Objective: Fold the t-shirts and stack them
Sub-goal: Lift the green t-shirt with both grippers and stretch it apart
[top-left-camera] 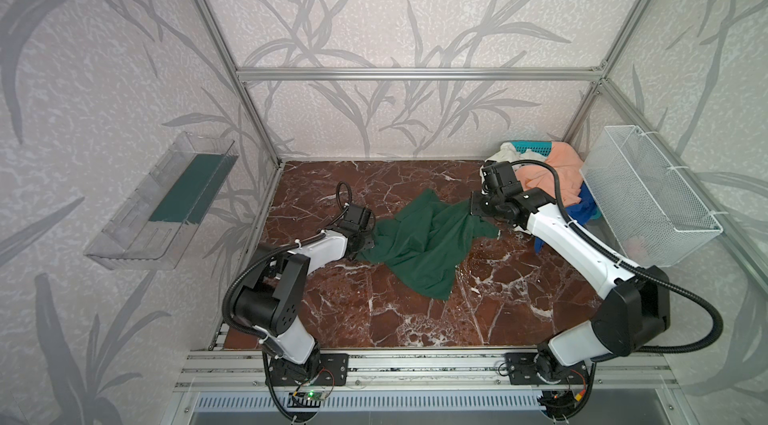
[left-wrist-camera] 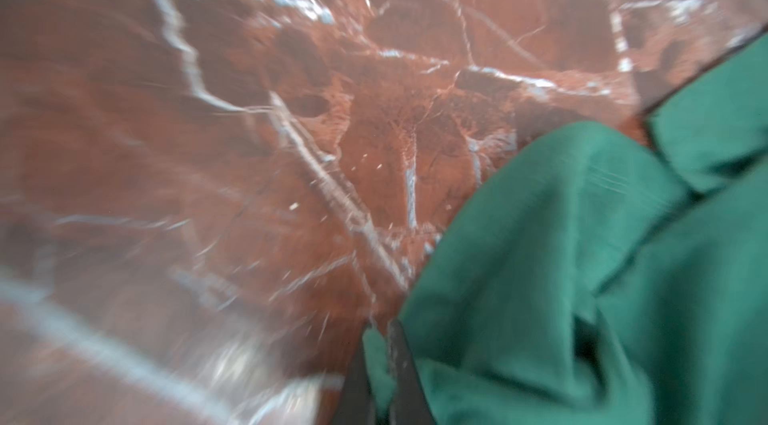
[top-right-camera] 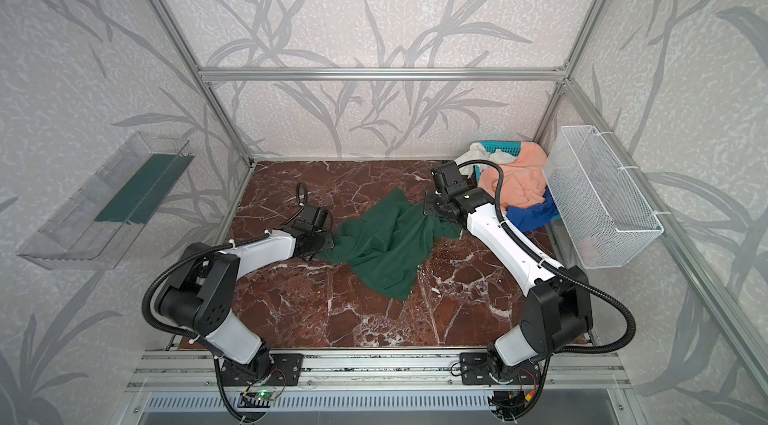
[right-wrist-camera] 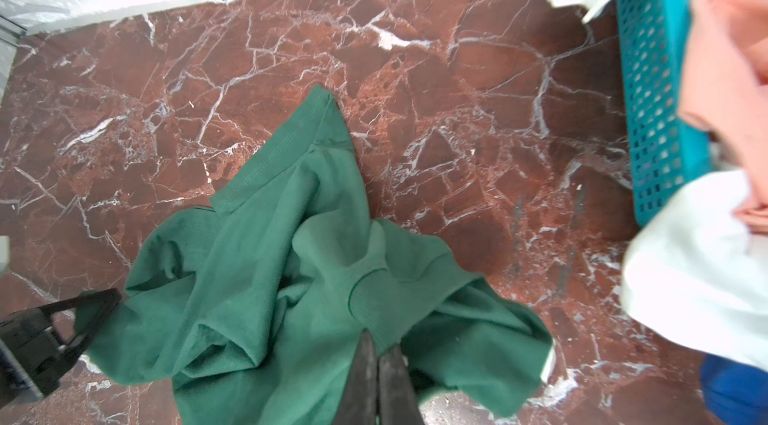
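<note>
T-shirts: none folded, none stacked yet. On the bench (top-left-camera: 415,319) the big green t-shirt (top-left-camera: 419,244) lies crumpled in the middle, well apart from the rest. The peach t-shirt (top-left-camera: 557,178), blue t-shirt (top-right-camera: 534,213) and white t-shirt (top-left-camera: 505,151) are heaped in and over the teal basket (top-left-camera: 534,148) in the far right corner. My left claw (left-wrist-camera: 380,369) is pinched on the green one's edge, and my right claw (right-wrist-camera: 378,364) is clamped near what looks like its neckband. I judge spreading comes next; every fold remains.

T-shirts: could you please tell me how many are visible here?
4. The green t-shirt lies crumpled centrally on the table; the peach t-shirt, white t-shirt and blue t-shirt are heaped at the teal basket, far right corner. More may be hidden in that heap.
</note>
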Robot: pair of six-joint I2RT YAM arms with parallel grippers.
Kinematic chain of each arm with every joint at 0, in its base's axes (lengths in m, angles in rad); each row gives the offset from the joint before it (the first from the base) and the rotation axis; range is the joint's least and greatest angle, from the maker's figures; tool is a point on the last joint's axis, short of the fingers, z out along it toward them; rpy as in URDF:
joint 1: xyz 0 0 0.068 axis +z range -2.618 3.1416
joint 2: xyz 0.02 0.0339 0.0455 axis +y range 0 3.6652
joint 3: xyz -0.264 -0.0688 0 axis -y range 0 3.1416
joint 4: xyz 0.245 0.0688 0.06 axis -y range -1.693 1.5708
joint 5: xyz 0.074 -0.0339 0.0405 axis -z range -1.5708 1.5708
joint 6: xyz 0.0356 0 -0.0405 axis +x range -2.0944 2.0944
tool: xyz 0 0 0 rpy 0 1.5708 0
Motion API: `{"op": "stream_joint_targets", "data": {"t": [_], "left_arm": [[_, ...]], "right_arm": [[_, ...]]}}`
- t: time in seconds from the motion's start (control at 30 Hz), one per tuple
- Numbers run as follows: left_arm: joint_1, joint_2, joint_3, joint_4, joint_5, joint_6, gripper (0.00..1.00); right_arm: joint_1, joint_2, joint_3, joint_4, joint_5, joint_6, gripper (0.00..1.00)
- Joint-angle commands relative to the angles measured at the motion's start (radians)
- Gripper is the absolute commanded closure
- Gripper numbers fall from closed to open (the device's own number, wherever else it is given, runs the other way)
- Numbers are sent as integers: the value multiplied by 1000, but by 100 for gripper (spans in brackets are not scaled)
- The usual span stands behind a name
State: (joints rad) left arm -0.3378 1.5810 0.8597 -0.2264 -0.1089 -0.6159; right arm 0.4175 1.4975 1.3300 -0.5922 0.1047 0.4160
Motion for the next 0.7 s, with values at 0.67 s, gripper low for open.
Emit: {"op": "stream_joint_targets", "data": {"t": [0.67], "left_arm": [[127, -711, 264, -312, -386, 160, 100]], "right_arm": [[-4, -427, 62, -170, 304, -112, 100]]}}
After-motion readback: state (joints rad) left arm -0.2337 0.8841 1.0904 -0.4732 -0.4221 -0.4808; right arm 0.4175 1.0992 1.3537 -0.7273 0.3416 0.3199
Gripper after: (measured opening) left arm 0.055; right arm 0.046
